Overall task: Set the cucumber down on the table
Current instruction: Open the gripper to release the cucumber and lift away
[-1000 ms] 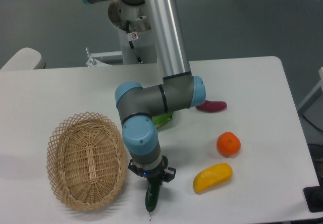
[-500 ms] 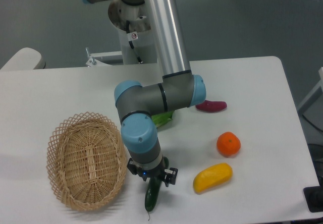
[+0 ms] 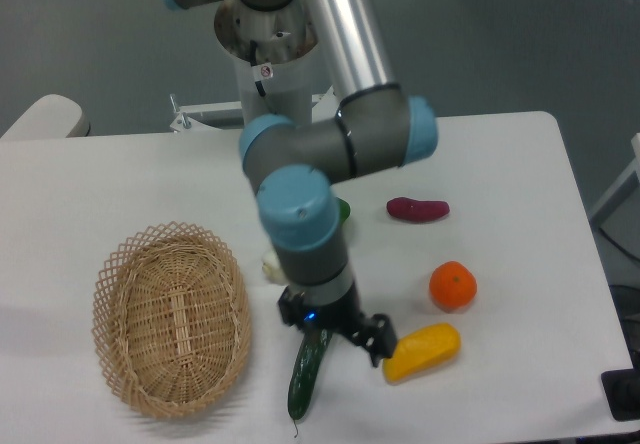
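The cucumber [image 3: 305,376] is dark green, slim and glossy. It lies on the white table [image 3: 500,164] near the front edge, just right of the basket, with its stem tip pointing at the front edge. My gripper [image 3: 338,328] hangs over the cucumber's upper end. Its fingers [image 3: 379,339] are spread apart and hold nothing. The cucumber's upper end sits under the gripper, partly hidden.
A woven wicker basket [image 3: 172,319] stands at the front left. A yellow fruit [image 3: 422,352] lies right of the gripper, with an orange [image 3: 453,286] and a purple vegetable [image 3: 418,209] behind it. A bok choy [image 3: 272,264] is mostly hidden behind my arm.
The gripper has opened and let go of the cucumber, which now lies on the table. The arm has lifted and swung a little to the right.
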Tool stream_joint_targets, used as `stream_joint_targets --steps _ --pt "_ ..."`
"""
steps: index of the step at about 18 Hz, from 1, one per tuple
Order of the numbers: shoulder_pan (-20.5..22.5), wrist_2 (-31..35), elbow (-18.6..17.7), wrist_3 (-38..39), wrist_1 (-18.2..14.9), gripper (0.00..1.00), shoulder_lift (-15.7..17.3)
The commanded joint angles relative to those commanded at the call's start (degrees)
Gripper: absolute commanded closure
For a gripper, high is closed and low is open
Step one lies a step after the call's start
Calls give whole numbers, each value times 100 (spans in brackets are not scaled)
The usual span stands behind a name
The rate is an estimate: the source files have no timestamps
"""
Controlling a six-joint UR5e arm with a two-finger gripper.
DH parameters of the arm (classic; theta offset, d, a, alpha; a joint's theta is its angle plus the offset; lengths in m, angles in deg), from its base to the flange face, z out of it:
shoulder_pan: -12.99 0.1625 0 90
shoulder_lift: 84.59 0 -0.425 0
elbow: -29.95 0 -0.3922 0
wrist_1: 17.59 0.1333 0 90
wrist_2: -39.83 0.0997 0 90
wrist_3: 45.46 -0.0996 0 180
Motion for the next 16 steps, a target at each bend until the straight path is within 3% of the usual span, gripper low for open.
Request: stream_joint_targets --steps 3,7,11,16 --pt "360 -17 0 -907 -413 0 220" --pt "739 -61 -70 -1882 -694 0 370" --pt "1125 -333 -246 -2964 -739 0 492" --pt "1302 -527 -299 -3124 -721 0 572"
